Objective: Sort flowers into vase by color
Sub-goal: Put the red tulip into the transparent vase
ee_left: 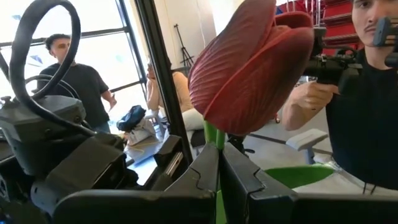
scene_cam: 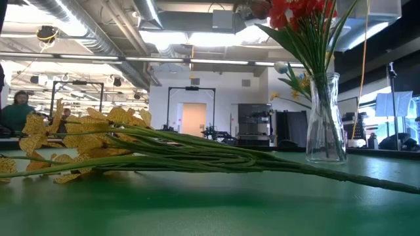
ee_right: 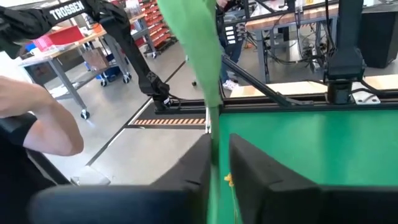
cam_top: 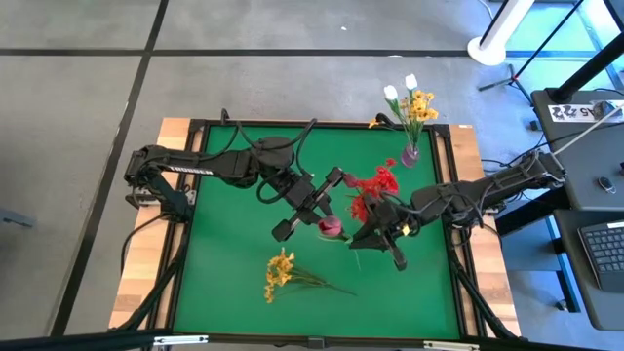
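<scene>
Green table mat [cam_top: 234, 263], wooden edges; keyboard [cam_top: 606, 249] beside it (partly cropped).

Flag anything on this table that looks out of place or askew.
The yellow spray lies flat on the green mat, not in any vase. The far vase mixes white tulips with yellow flowers, which looks odd for a colour sort. The left gripper pinches a stem in mid-air, and the right gripper is closing around the same stem.
</scene>
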Robot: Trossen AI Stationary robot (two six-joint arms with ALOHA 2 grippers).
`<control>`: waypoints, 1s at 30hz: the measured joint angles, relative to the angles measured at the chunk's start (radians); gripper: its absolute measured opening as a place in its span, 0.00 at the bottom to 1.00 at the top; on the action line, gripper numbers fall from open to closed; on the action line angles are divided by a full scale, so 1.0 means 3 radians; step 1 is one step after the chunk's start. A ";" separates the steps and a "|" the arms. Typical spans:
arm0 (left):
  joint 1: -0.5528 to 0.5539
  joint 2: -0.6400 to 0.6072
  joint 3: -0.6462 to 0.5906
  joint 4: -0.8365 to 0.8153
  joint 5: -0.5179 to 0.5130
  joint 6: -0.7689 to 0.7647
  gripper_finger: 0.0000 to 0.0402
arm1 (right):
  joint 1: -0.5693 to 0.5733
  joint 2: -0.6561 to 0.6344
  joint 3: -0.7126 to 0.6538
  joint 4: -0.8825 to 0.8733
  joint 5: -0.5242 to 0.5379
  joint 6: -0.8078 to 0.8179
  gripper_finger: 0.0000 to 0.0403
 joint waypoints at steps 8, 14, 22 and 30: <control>-0.0003 0.0000 0.0000 0.0000 -0.0188 -0.0195 0.01 | 0.0003 -0.0002 0.0000 0.0004 -0.0049 -0.0096 0.03; -0.0066 0.0004 0.0000 -0.0127 -0.0600 -0.0173 0.11 | 0.0004 -0.0182 -0.0005 -0.0076 0.0120 -0.0178 0.01; -0.0185 -0.0076 -0.0004 -0.0250 -0.1313 -0.0076 0.27 | 0.0005 -0.0552 -0.0001 -0.0437 0.0551 -0.0308 0.01; -0.0317 -0.0210 -0.0004 -0.0535 -0.1960 -0.0054 0.34 | 0.0235 -0.1092 0.0001 -0.0684 0.1247 -0.0757 0.00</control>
